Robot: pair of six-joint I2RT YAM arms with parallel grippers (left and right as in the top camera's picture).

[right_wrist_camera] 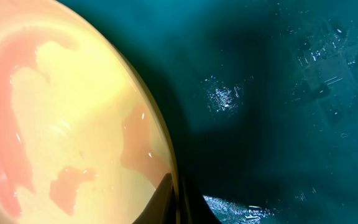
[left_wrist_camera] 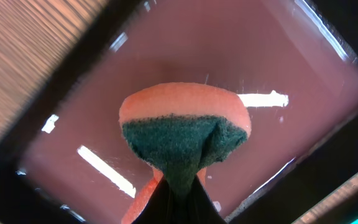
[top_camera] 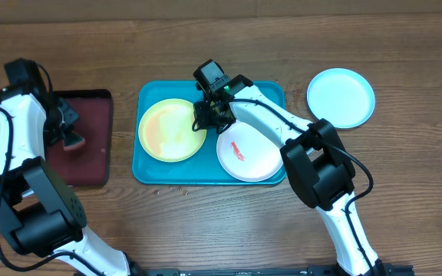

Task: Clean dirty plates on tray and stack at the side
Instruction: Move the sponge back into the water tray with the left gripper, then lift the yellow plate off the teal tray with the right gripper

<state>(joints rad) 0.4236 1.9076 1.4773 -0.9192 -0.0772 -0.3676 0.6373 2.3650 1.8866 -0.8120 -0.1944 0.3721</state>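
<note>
The yellow-green plate (top_camera: 172, 130) with red-orange smears lies in the left half of the teal tray (top_camera: 146, 170). My right gripper (top_camera: 208, 116) is shut on its right rim; the right wrist view shows the fingers (right_wrist_camera: 178, 202) clamping the plate's edge (right_wrist_camera: 73, 118). The white plate (top_camera: 250, 150) with a red smear lies in the tray's right half. The light blue plate (top_camera: 341, 97) rests on the table right of the tray. My left gripper (top_camera: 71, 136) is shut on an orange and green sponge (left_wrist_camera: 182, 134) over the dark red tray (top_camera: 89, 146).
The dark red, black-rimmed tray (left_wrist_camera: 278, 50) sits left of the teal tray. A few crumbs lie on the wooden table (top_camera: 405, 184) just in front of the teal tray.
</note>
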